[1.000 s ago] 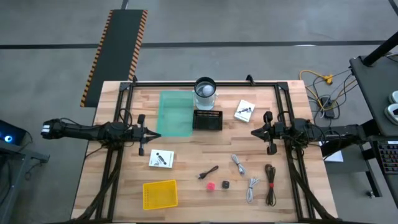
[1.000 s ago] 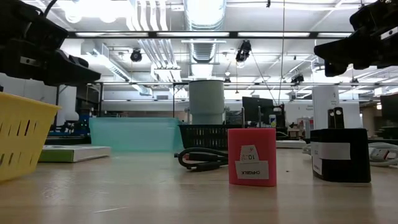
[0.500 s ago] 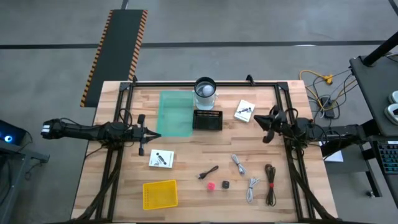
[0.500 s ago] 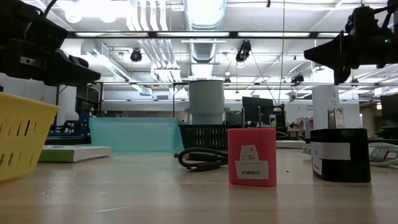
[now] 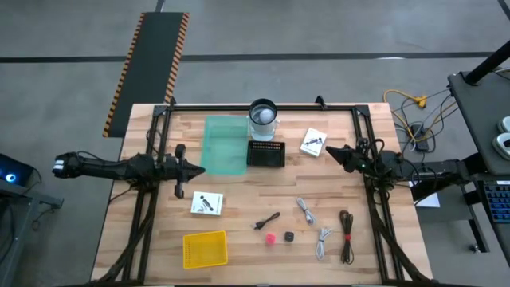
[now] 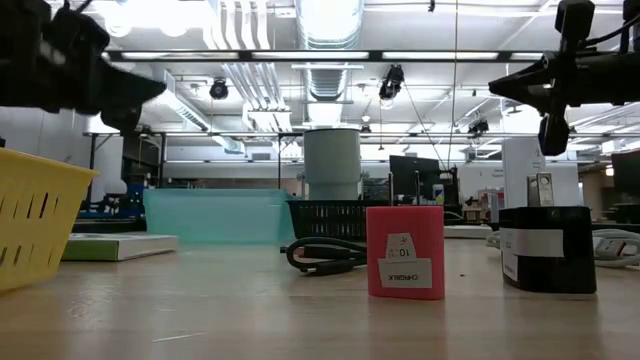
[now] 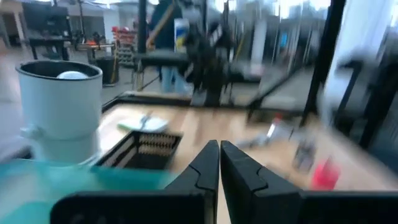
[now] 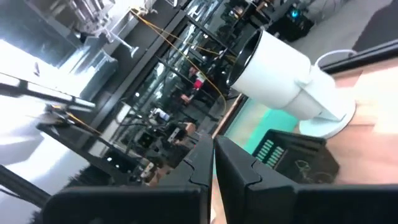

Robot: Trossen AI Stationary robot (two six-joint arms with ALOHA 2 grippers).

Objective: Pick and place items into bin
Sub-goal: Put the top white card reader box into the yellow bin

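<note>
Over the last second the right tool (image 5: 330,150) has rolled about its wrist and swung toward the far edge of the bench (image 5: 239,209); the left tool (image 5: 198,169) has also rolled, staying over the left half. Both tools are clenched shut and carry nothing.

No item is in a bin yet. One white card (image 5: 313,142) lies near the far right corner, just beside the right tool's tip. The second white card (image 5: 207,204) lies toward the near edge from the left tool. The black cable (image 5: 268,220), red block (image 5: 270,237), black cube (image 5: 289,237), grey cable (image 5: 304,210), white cable (image 5: 322,242) and brown cable (image 5: 346,235) lie along the near right part of the bench, well apart from both tools.

The right arm is nearer the far card, whose long axis runs diagonally to the bench edges. The green bin (image 5: 225,145), black basket (image 5: 266,153) and yellow basket (image 5: 205,248) stand open.
</note>
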